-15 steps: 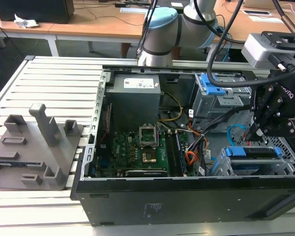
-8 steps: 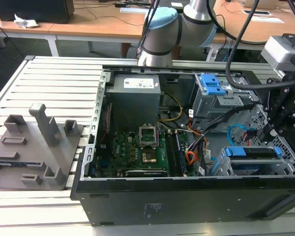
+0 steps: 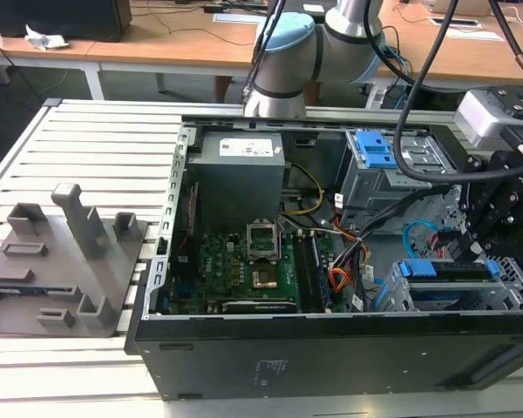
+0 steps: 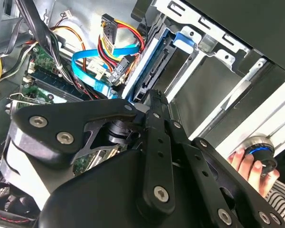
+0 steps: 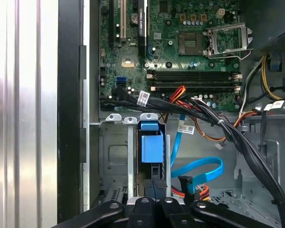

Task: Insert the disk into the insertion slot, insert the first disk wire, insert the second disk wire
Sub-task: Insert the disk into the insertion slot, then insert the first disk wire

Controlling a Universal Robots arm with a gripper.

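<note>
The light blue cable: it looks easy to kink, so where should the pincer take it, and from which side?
Probably the dark plug at its end, across the flat faces, down through the open case; the light blue cable itself is thin, curled ribbon.

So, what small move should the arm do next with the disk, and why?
Probably a short push straight into the cage: the gripper sits at the end of the disk, and I cannot tell whether it is fully seated. The blue cable beside it lies loose.
</note>
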